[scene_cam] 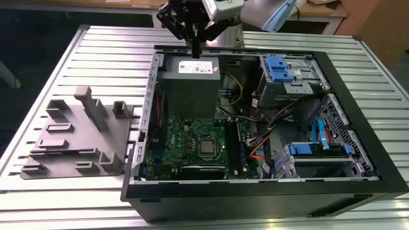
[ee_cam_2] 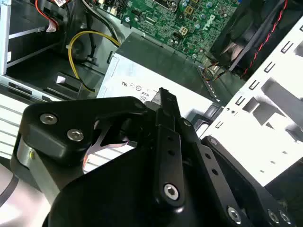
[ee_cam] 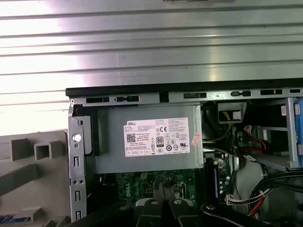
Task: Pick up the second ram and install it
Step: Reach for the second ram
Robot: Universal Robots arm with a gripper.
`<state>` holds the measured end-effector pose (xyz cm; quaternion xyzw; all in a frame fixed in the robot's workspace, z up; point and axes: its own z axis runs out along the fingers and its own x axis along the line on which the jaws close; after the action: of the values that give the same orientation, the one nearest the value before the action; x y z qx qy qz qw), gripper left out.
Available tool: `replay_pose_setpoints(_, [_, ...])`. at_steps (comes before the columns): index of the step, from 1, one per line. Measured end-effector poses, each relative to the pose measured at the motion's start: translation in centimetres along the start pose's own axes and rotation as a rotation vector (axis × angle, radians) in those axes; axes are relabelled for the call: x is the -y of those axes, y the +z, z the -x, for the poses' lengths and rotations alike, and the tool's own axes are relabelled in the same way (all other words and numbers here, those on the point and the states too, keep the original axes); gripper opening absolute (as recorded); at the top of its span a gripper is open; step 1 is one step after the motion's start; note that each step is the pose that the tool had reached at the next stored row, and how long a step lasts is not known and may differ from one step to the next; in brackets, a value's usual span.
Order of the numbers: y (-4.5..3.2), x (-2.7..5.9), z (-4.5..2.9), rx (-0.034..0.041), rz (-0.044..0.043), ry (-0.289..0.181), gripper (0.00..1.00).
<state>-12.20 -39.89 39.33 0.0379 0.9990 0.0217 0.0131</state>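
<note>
I note the second ram [ee_cam: 14, 218] as what seems to be the bluish strip lying in the grey fixture tray [scene_cam: 70, 139] on the worktop [scene_cam: 96, 43]. It is outside the computer case [scene_cam: 255, 201], well apart from me. My fingers [scene_cam: 195, 51] are pressed together, hanging above the power-supply box [scene_cam: 188, 84].

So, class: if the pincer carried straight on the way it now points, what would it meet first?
Probably the grey power-supply box: in the exterior view the pincer points down right over its labelled end. Depth is unclear, so it may land at the box's edge instead.
</note>
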Motion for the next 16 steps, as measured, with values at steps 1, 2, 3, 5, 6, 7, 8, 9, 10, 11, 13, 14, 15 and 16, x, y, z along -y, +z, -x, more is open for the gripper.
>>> replay_pose_setpoints(1, [0.0,0.0,0.0,0.0,-0.0001,0.0,0.07])
replay_pose_setpoints(2, [0.0,0.0,0.0,0.0,-0.0001,0.0,0.07])
replay_pose_setpoints(3, [0.0,0.0,0.0,0.0,-0.0001,0.0,0.07])
replay_pose_setpoints(5, [0.0,0.0,0.0,0.0,0.0,0.0,0.07])
replay_pose_setpoints(6, [0.0,0.0,0.0,0.0,0.0,0.0,0.07])
replay_pose_setpoints(7, [0.0,0.0,0.0,0.0,0.0,0.0,0.07])
replay_pose_setpoints(8, [0.0,0.0,0.0,0.0,-0.0001,0.0,0.07])
replay_pose_setpoints(9, [0.0,0.0,0.0,0.0,0.0,0.0,0.07])
replay_pose_setpoints(10, [0.0,0.0,0.0,0.0,0.0,0.0,0.07])
replay_pose_setpoints(11, [0.0,0.0,0.0,0.0,0.0,0.0,0.07])
replay_pose_setpoints(13, [0.0,0.0,-0.01,0.0,0.0,0.0,0.07])
replay_pose_setpoints(14, [-0.01,0.0,-0.07,0.0,-0.0001,0.0,0.07])
replay_pose_setpoints(15, [-0.01,0.01,-0.17,-0.0001,-0.0001,0.0,0.07])
replay_pose_setpoints(16, [-0.02,0.02,-0.29,-0.0001,-0.0001,0.0,0.07])
